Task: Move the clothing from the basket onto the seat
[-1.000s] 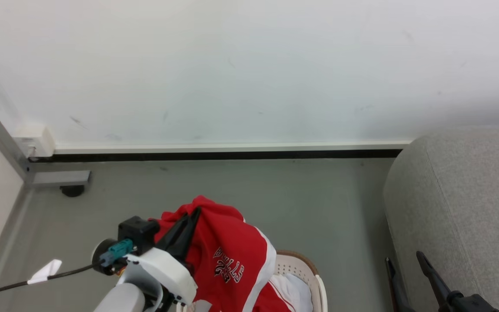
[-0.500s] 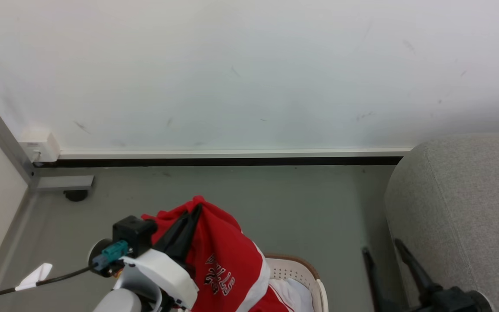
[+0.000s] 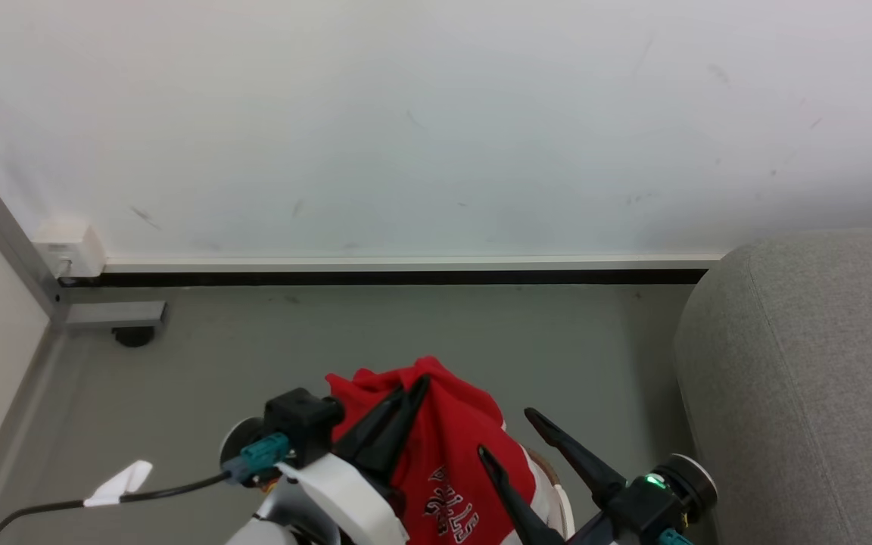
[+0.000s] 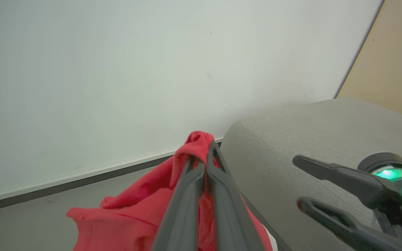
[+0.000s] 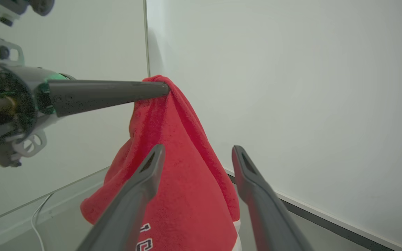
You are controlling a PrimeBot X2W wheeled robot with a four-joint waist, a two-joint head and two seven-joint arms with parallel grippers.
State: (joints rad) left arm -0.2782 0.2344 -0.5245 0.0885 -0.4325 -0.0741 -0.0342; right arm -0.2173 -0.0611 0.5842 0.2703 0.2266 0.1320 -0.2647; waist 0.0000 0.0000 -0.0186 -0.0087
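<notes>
My right gripper (image 5: 197, 155) rises from the bottom middle of the frame, its two dark grey fingers spread well apart. Behind them hangs a bright red soft-fabric jersey (image 5: 183, 146), draped like a cone, with white lettering near the bottom edge and white trim at its lower right. My left gripper (image 5: 164, 90) reaches in level from the left edge, its long dark fingers pressed together on the jersey's peak, upper middle of the frame. A plain white wall (image 5: 309, 87) stands behind, and a dark skirting strip (image 5: 326, 221) crosses the lower right corner.
</notes>
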